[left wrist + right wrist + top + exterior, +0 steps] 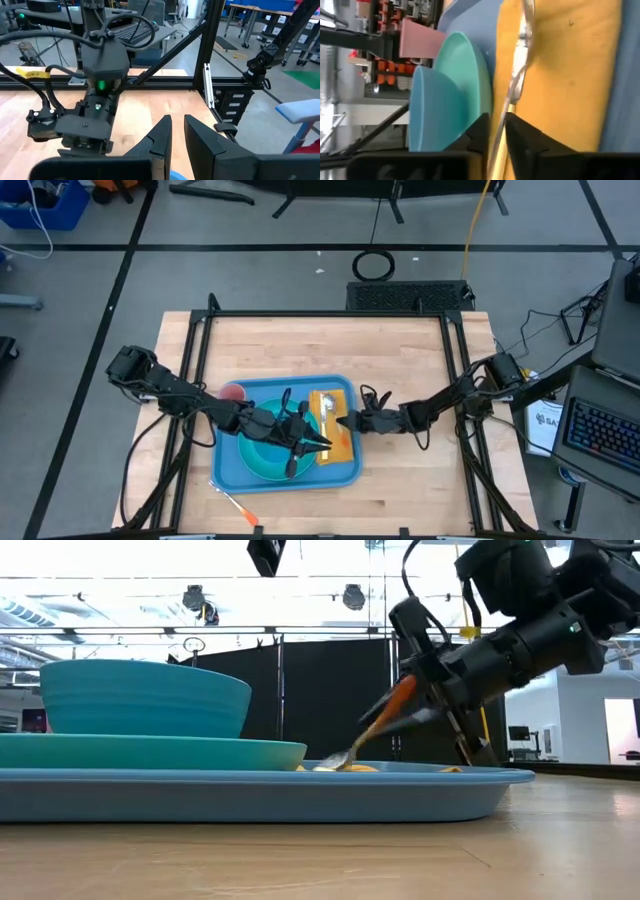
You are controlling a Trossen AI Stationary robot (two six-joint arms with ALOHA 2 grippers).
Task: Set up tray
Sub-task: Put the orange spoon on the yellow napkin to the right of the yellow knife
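Looks stiff, light, slick: tray point(229, 471), best gripped at rim. Right fingers point(496, 131) narrowly open around spoon point(519, 70); left fingers point(176, 142) narrow, empty.

The tray point(232, 472) sits on the counter point(400, 350). On it, a bowl point(145, 697) rests in a plate point(200, 752); a napkin point(340, 442) lies right of them, carrying a spoon point(519, 75).

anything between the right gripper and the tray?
Yes. The right gripper sits over the tray with a utensil between its fingers, tip down on a yellow napkin that covers the tray floor there. The plate and bowl stand off to the side, not in the way.
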